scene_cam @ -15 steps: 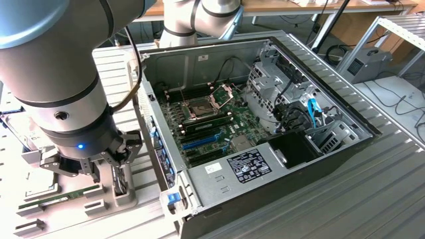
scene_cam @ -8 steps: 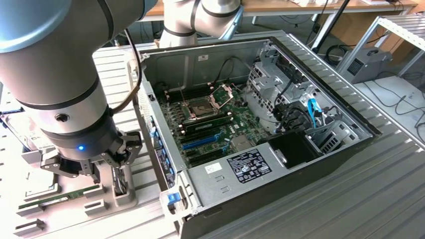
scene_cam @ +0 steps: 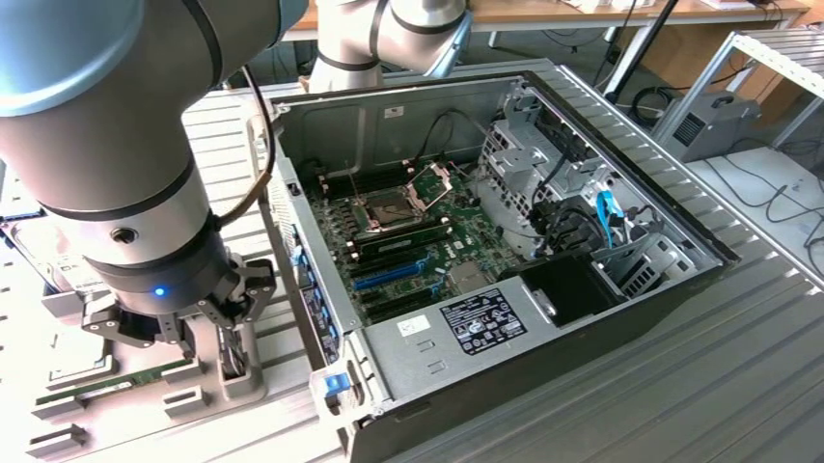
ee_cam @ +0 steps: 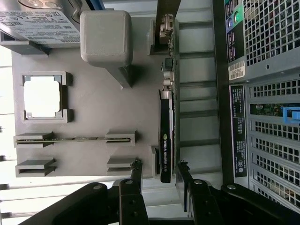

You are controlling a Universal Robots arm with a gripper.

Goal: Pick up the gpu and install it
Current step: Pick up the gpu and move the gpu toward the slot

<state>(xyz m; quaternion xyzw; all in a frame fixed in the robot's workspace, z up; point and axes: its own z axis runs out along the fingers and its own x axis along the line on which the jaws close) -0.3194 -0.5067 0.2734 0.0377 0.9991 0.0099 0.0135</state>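
The gpu (ee_cam: pixel 165 136) is a thin black card with a silver bracket end, standing on edge in a slot of the grey fixture plate (ee_cam: pixel 93 117). My gripper (ee_cam: pixel 159 171) hangs right over the card's near end, open, one finger (ee_cam: pixel 136 171) on each side; one sits close to the card, the other a little apart. In the exterior view the gripper (scene_cam: pixel 222 340) is low over the fixture at the exterior view's left, beside the open PC case (scene_cam: pixel 618 183). The dark card (scene_cam: pixel 233 359) shows between the fingers there. The motherboard's blue slots (scene_cam: pixel 386 275) lie bare inside the case.
On the fixture plate lie a green RAM stick (ee_cam: pixel 77 138), a CPU (ee_cam: pixel 42 96) in its frame, a silver hard drive (ee_cam: pixel 33 23) with a white label, and a raised grey block (ee_cam: pixel 105 37). The case's perforated rear wall (ee_cam: pixel 272 93) stands close beside the card.
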